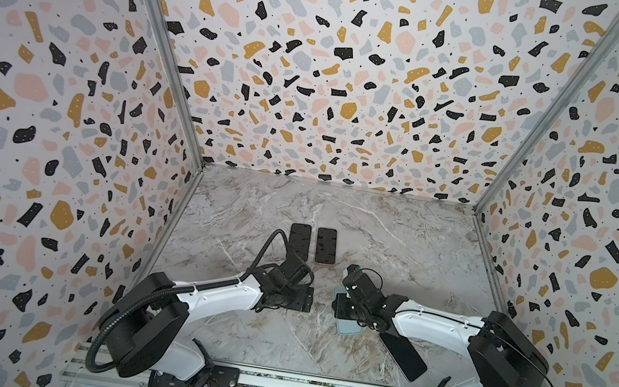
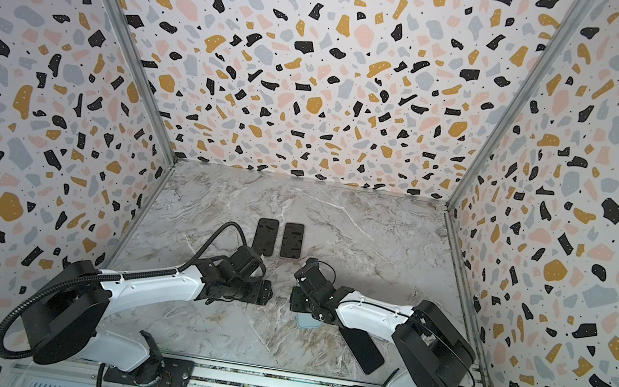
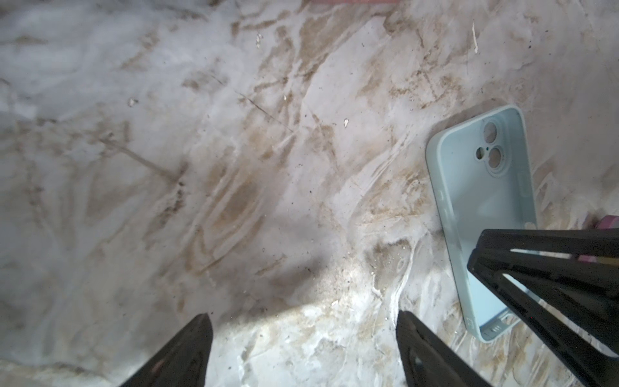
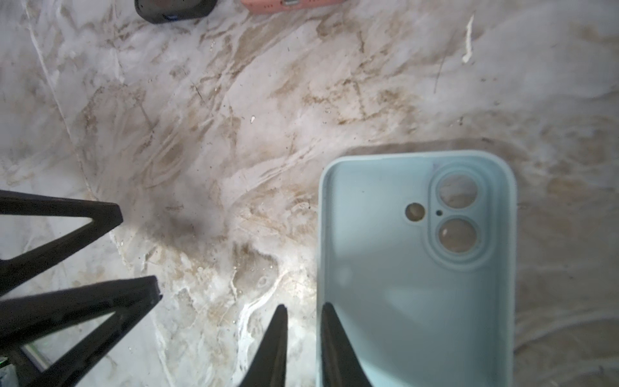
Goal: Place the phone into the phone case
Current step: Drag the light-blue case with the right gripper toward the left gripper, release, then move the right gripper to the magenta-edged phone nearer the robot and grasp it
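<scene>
We see left end effector [image 3: 303, 321] released, wide, over desk [image 3: 234, 167]. Next, phone case [image 4: 415, 284], pale blue, flat, cavity up. Then right end effector [image 4: 303, 311], barely parted at case rim, pinching nothing. Rightmost, black phone [image 1: 402, 356] just beside case. We judge: steady case, seat phone corner first. We read no writing.

I count one empty pale blue phone case [image 4: 415, 268] on the table [image 1: 398, 234], and three phones: dark-edged phone [image 1: 299, 240] and pink-edged phone [image 1: 325, 245] beyond the case, bare phone [image 1: 402, 356] near it.
</scene>
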